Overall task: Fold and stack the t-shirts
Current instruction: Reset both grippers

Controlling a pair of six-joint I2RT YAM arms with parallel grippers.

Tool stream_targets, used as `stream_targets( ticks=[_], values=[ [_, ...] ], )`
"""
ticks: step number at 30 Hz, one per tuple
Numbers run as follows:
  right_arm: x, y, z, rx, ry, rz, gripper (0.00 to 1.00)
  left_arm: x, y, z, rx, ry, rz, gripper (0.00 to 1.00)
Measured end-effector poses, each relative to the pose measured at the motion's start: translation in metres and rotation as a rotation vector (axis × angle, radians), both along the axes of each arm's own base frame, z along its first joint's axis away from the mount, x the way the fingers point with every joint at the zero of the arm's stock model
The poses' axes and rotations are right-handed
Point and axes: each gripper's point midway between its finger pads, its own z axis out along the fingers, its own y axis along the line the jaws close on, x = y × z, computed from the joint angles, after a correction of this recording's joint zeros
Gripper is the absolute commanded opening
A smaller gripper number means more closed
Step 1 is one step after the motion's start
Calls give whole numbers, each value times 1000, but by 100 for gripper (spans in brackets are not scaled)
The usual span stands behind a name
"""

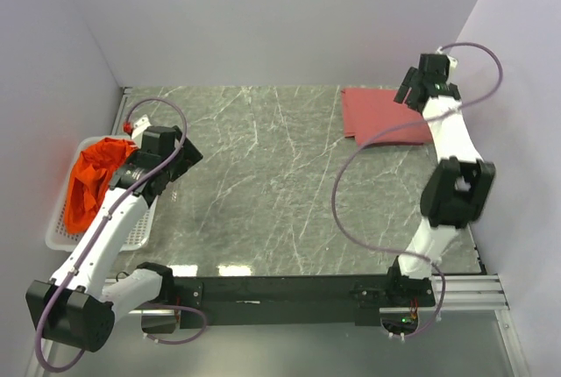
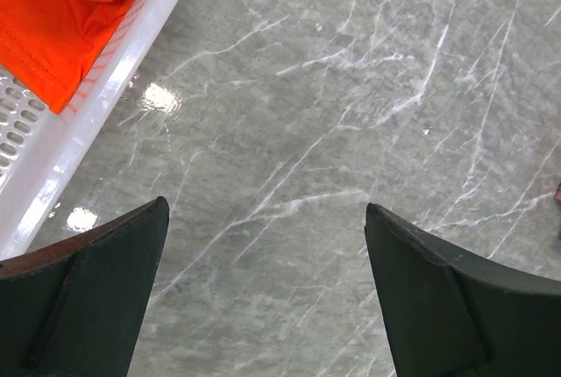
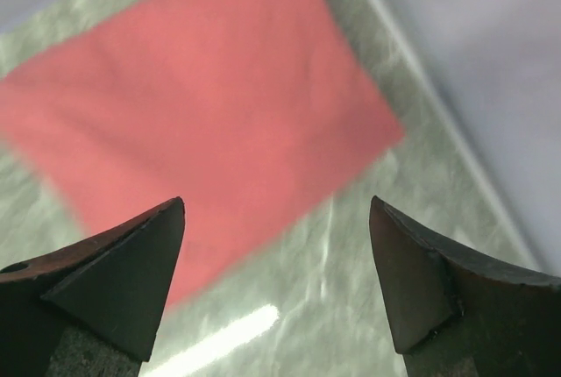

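Surface (image 1: 263, 184) of grey veined stone lies under both arms. It is glossy with glare patches, so cloth will likely slide on it, and a fold pushed from one side could skate away rather than crease.

White mesh basket (image 1: 58, 235) sits just to the left of the left gripper (image 2: 265, 206), its rim close beside the left finger in the wrist view. That gripper hangs wide open over bare stone, holding nothing. If it reaches in at a shallow angle, a finger could catch the rim or a mesh hole and drag or tip the light basket.

Orange t-shirt (image 1: 92, 180) lies crumpled inside the basket, to the left gripper's left. A pinch on a bunched heap may take several layers or only a sleeve. The shirt could then come out twisted or snag the mesh.

Salmon-red t-shirt (image 1: 379, 114) lies folded flat directly below the right gripper (image 3: 276, 206), beside the right wall. That gripper stands open too, with nothing between its fingers and clear of the cloth. The risk here is smaller: swinging away low could brush the top layer and undo the fold, and the wall just to the gripper's right leaves little room. A skewed base would make any later stack lean. No other shirts show.
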Motion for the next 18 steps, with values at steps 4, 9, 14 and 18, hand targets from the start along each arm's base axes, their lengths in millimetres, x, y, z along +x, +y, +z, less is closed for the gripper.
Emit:
stream_targets(
  ticks=[4, 9, 14, 18],
  values=[
    [-57, 31, 27, 101, -129, 30, 93, 0, 0, 8, -16, -25, 13, 99],
    [-130, 79, 32, 215, -300, 120, 93, -4, 4, 24, -37, -85, 46, 100],
    [-191, 97, -4, 281, -350, 154, 94, -10, 8, 28, -53, -116, 73, 99],
    [-217, 94, -13, 265, -362, 135, 94, -13, 10, 17, -51, -94, 85, 99]
  ],
)
